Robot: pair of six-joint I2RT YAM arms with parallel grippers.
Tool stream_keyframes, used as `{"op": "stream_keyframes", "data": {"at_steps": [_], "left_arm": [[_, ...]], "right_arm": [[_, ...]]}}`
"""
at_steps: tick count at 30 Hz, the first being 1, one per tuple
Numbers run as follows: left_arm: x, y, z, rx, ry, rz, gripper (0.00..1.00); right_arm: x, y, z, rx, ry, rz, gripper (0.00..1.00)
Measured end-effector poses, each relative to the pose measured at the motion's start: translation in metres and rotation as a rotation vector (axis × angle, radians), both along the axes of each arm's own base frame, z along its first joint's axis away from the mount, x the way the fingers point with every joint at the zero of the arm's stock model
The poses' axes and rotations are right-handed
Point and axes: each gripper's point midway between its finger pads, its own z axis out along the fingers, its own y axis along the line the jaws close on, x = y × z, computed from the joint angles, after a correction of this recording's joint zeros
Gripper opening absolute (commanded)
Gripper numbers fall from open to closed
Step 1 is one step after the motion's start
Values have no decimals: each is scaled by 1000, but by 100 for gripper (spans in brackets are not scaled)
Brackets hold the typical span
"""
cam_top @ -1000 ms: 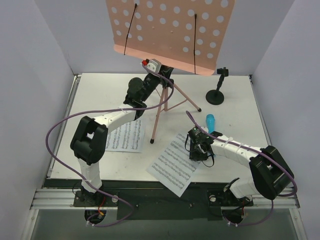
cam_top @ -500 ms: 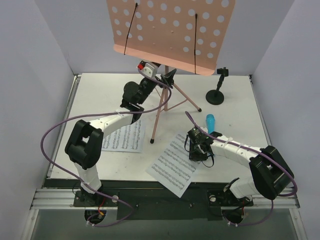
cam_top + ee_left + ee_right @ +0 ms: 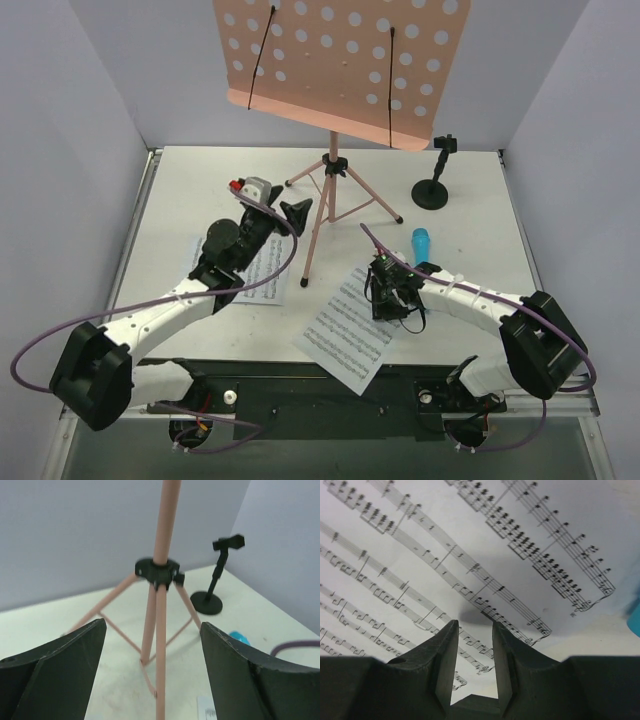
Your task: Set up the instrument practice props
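Observation:
The pink music stand (image 3: pixel 340 60) stands upright at the back on thin tripod legs (image 3: pixel 316 225). My left gripper (image 3: pixel 296 212) is open just left of the near leg, touching nothing. In the left wrist view the wide jaws (image 3: pixel 152 625) frame the stand's pole (image 3: pixel 167 520). One sheet-music page (image 3: pixel 262 268) lies partly under my left arm. My right gripper (image 3: pixel 390 295) hovers over the far corner of the other page (image 3: pixel 345 325), jaws slightly apart and empty (image 3: pixel 475 625). The blue microphone (image 3: pixel 421 243) lies just beyond it. The black mic stand (image 3: pixel 432 190) stands at the back right.
Grey walls close in the white table (image 3: pixel 180 190) on the left, back and right. The near page (image 3: pixel 470 540) overhangs the table's front edge. Purple cables loop from both arms. The microphone's tip (image 3: pixel 635 620) shows at the right edge of the right wrist view.
My left gripper opened, let go of the stand at its tripod hub and drew back toward the near left. The right gripper barely moved.

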Motion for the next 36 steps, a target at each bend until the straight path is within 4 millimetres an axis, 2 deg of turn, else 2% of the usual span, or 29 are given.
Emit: {"op": "stream_keyframes", "data": {"at_steps": [2, 5, 10, 13, 15, 16, 18, 20, 27, 36], "left_arm": [[-16, 7, -21, 5, 71, 10, 87], [-38, 11, -62, 46, 188, 12, 87], [-68, 1, -121, 160, 354, -16, 87], [-81, -4, -139, 199, 418, -36, 87], [-87, -8, -150, 226, 452, -49, 87], [-90, -10, -158, 242, 473, -58, 87], [-96, -16, -176, 287, 513, -76, 87], [-105, -24, -193, 333, 546, -104, 87], [-142, -54, -231, 433, 610, -219, 87], [-165, -74, -272, 495, 673, -276, 85]], "right_arm": [[-1, 8, 3, 16, -2, 37, 29], [-9, 22, 5, 43, 4, 108, 29], [-32, 45, 12, 90, 16, 242, 32], [-35, 52, 30, 131, -38, 245, 40], [-30, 51, 48, 175, -105, 187, 46], [-28, 50, 57, 204, -139, 149, 52], [-29, 44, 67, 272, -191, 69, 55], [-37, 36, 64, 320, -202, -13, 56], [-71, 12, 24, 393, -134, -254, 56], [-90, 18, 11, 524, -52, -412, 54]]}}
